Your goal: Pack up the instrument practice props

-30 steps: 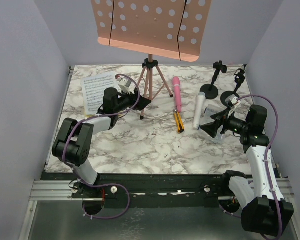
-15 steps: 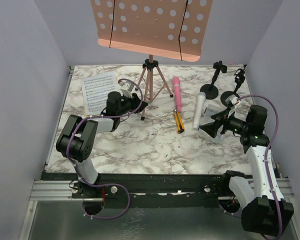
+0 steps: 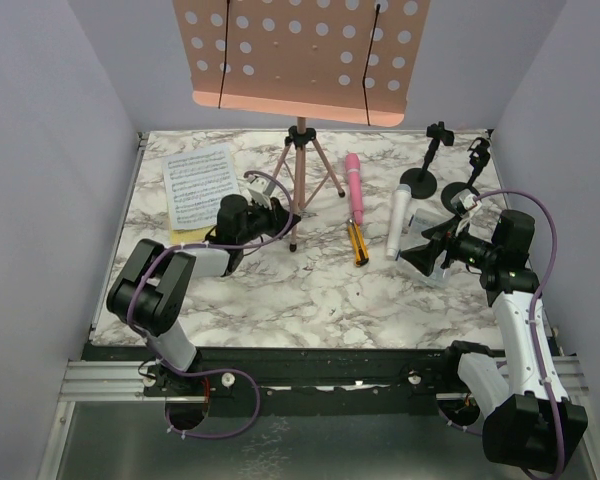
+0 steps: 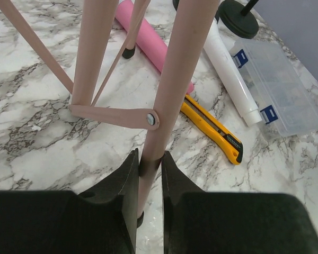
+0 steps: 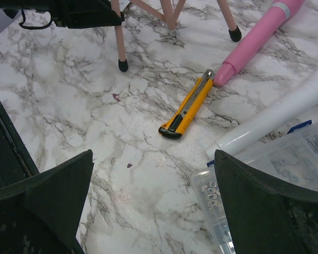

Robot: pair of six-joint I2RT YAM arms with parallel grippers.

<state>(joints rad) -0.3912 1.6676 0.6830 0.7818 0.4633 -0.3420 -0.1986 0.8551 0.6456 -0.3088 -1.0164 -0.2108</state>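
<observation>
From above we see the left gripper (image 3: 280, 217) at the near leg of the tripod (image 3: 301, 135), which carries the pink rack (image 3: 300, 55); only the left wrist view shows its jaws clamped on that leg below the brace; right of the tripod lie the pink microphone (image 3: 355, 188), cutter (image 3: 358, 243) and white microphone (image 3: 398, 220); further right the right gripper (image 3: 421, 257) hangs wide open and empty, its wrist view showing the clear box (image 5: 291, 156) underneath; sheet music (image 3: 198, 183) lies left of the tripod.

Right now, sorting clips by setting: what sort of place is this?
Likely a robot test cell: plain grey walls around a marble-patterned table, left arm and right arm on a rail.
</observation>
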